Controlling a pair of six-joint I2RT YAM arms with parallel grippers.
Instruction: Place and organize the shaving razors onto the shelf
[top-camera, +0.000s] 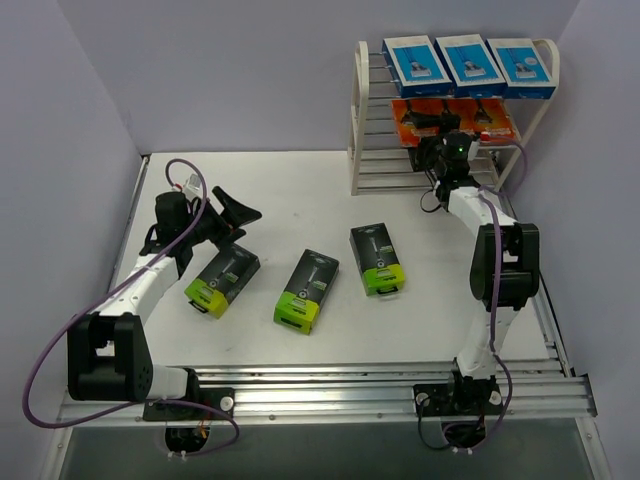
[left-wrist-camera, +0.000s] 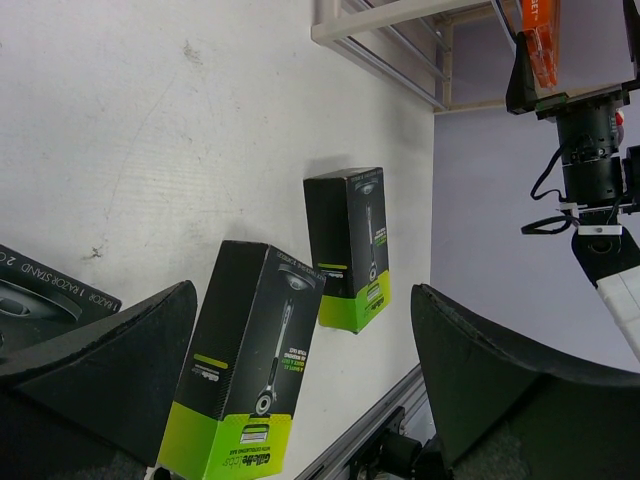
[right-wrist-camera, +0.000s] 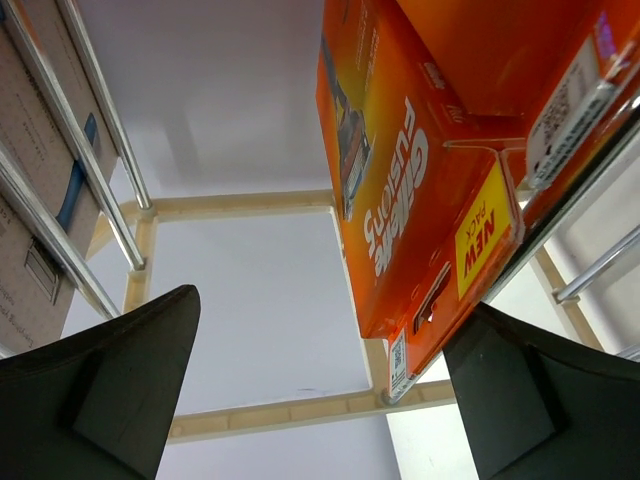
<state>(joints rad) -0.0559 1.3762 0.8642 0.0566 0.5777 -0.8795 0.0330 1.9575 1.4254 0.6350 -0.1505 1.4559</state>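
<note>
Filling the far right corner of the table (top-camera: 300, 190), the shelf (top-camera: 358, 120) carries three blue packs (top-camera: 470, 62) on its top tier and orange packs (top-camera: 497, 122) just below, sorted by colour. The right gripper (right-wrist-camera: 330, 305) reaches in at the orange packs with its fingers wide apart and gripping nothing, so they rest on the rods alone. The left gripper (left-wrist-camera: 302, 292) hovers with its fingers spread over three black packs (top-camera: 307, 290) lying flat on the table, likely the next pick. The right arm masks part of the orange packs, so their count is unclear. The left wrist view crops the nearest black pack.
</note>
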